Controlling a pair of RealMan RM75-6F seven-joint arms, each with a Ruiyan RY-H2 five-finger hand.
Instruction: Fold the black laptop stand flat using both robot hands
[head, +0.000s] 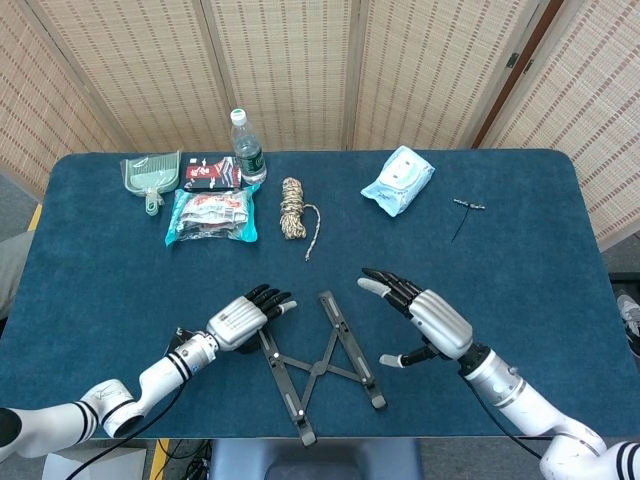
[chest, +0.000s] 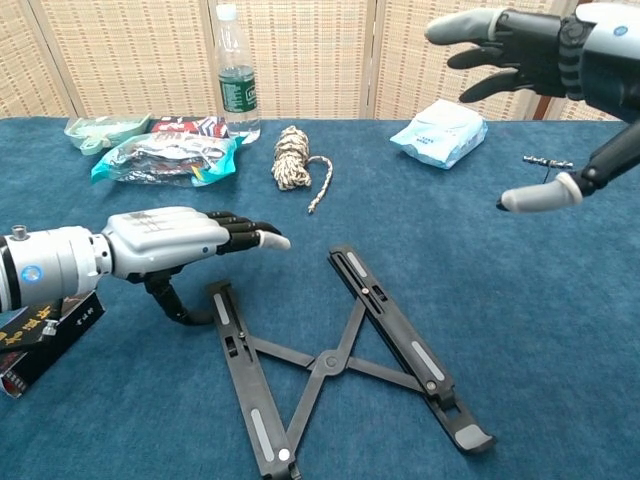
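Fingers (chest: 245, 229) of your left hand (head: 240, 318) stretch flat and apart over the laptop stand (head: 322, 362), its thumb seemingly touching the left bar. Your right hand (head: 425, 318) hovers spread, grasping nothing. The stand lies opened on the desk (head: 520, 260) between them.

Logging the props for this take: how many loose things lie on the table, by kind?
Laptop stand: 1
Water bottle: 1
Rope coil: 1
Packets (snack bag, wipes pack, small red-black packet): 3
Green dustpan: 1
Corkscrew: 1
Black box: 1
Total: 9
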